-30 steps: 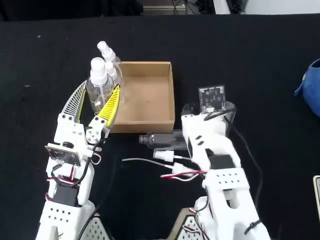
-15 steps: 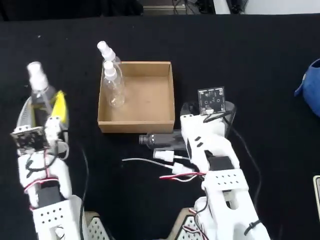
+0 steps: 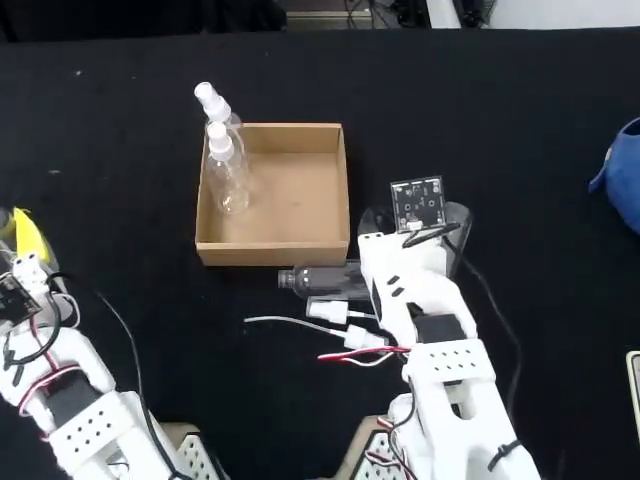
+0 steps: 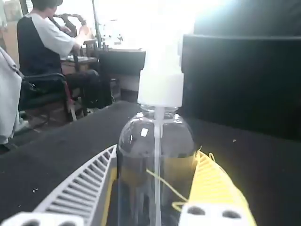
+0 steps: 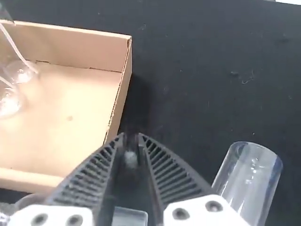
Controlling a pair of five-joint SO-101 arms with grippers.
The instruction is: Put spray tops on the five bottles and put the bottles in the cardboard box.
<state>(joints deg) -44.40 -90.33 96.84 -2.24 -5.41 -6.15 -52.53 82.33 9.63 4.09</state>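
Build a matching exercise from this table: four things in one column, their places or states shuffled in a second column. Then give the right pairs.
Things
1. cardboard box
2. uncapped bottle
3. loose spray tops
4. left claw

Places or states
A. lies on its side on the table, just in front of the box
B. shut on a clear bottle with its spray top on
C. white, on the table beside the right arm
D. holds a standing bottle

Pairs: 1-D, 2-A, 3-C, 4-B.
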